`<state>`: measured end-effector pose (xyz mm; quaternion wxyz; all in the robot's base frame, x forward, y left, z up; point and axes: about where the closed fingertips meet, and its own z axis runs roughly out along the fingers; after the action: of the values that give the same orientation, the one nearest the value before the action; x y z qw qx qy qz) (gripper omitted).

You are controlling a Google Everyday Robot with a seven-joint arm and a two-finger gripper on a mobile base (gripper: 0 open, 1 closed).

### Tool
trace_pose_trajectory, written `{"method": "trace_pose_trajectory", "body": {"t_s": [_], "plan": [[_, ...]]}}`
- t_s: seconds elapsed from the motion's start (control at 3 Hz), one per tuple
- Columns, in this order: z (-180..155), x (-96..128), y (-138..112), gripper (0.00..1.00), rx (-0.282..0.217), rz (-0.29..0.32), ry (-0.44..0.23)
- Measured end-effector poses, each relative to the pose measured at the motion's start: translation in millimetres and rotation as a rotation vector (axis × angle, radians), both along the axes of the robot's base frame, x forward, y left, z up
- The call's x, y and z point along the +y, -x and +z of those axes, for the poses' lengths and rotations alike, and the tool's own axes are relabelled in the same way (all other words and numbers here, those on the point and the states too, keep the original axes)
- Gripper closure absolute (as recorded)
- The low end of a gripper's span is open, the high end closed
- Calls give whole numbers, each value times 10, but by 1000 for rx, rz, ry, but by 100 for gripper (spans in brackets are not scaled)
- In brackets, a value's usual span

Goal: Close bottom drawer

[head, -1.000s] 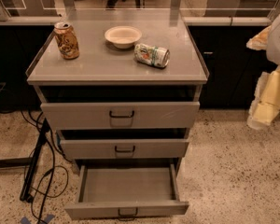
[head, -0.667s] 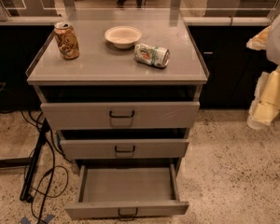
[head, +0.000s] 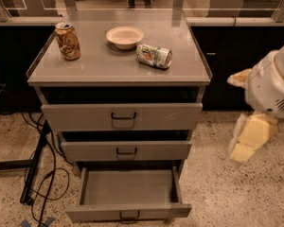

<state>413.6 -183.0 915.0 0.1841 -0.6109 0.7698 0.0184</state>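
Observation:
The bottom drawer [head: 128,193] of the grey cabinet [head: 118,72] is pulled well out. It is a wide, shallow, empty grey tray with a small dark wire handle [head: 128,216] on its short front panel. The middle drawer [head: 126,150] and top drawer [head: 122,116] stand out only slightly. My gripper [head: 248,138], yellowish under a white wrist [head: 272,82], hangs in the air to the right of the cabinet. It is about level with the top drawer and touches nothing.
On the cabinet top are an upright can [head: 67,41], a white bowl [head: 125,36] and a can lying on its side [head: 154,56]. Black cables and a stand leg [head: 35,169] lie on the speckled floor at left. A dark counter runs behind.
My arm and gripper have moved down and a little left, towards the cabinet's right side. The drawers and the things on top have not moved.

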Motion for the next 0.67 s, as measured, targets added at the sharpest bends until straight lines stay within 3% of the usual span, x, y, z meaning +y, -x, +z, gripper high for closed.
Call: {"method": "trace_pose_trajectory", "body": {"t_s": [0.33,0.67], "plan": [[-518,213,187,16,4,24,-91],[-1048,305,274,40,-11,14,-148]]}}
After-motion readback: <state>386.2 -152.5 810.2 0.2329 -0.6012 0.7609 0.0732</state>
